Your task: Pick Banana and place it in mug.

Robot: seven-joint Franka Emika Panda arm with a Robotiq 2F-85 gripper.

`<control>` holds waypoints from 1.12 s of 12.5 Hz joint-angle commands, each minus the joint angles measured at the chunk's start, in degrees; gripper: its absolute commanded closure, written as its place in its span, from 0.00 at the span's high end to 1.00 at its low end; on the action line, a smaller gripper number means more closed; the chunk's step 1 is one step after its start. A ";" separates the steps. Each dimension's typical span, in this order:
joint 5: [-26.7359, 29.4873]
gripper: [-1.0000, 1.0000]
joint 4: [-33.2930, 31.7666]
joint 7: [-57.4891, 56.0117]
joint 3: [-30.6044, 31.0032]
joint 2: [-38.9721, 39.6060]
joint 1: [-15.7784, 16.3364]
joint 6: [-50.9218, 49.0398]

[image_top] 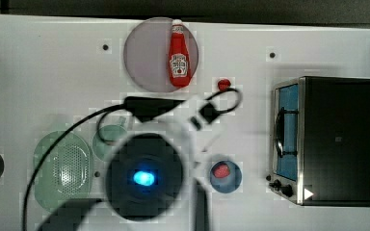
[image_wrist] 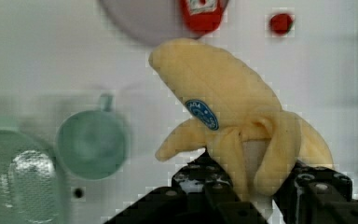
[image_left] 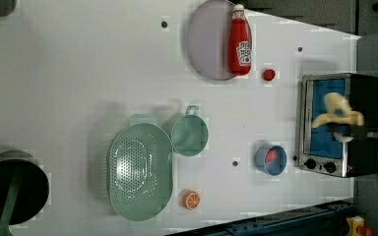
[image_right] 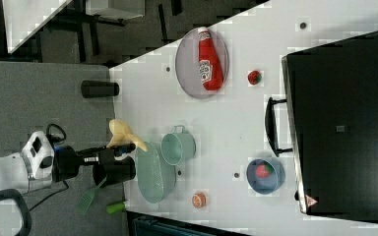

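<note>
My gripper [image_wrist: 256,184] is shut on the banana [image_wrist: 233,107], a pale yellow, part-peeled one with a blue sticker, its peel flaps hanging between the black fingers [image_wrist: 200,179]. The banana [image_right: 122,132] is held high above the table, near the table's edge in the right view, and in the left view the banana [image_left: 335,110] shows in front of the toaster oven. The teal mug [image_left: 189,135] stands upright on the white table beside the green basket, with nothing in it. From the wrist, the mug [image_wrist: 91,144] lies off to one side of the banana. The arm covers part of the mug [image_top: 107,139] in the top view.
A pale green perforated basket [image_left: 139,172] sits next to the mug. A ketchup bottle [image_left: 239,42] lies on a grey plate [image_left: 206,42]. A toaster oven [image_top: 335,139], a blue bowl [image_left: 270,160] with a red item, an orange slice [image_left: 191,199] and a small red fruit [image_left: 268,74] also stand on the table.
</note>
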 commanded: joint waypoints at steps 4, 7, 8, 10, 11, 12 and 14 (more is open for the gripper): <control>8.70 0.27 -7.94 28.90 14.32 2.31 3.16 5.97; 8.70 0.27 -12.66 36.70 16.64 5.76 3.13 16.43; 8.70 0.27 -12.78 37.66 16.62 8.13 3.13 18.22; 8.66 0.27 -12.17 37.73 16.76 14.75 3.11 23.79; 8.57 0.27 -12.01 37.74 16.78 17.00 3.13 26.91; 8.25 0.27 -12.12 37.77 16.92 18.82 3.16 28.56; 6.05 0.27 -11.74 40.07 15.83 20.40 2.96 30.78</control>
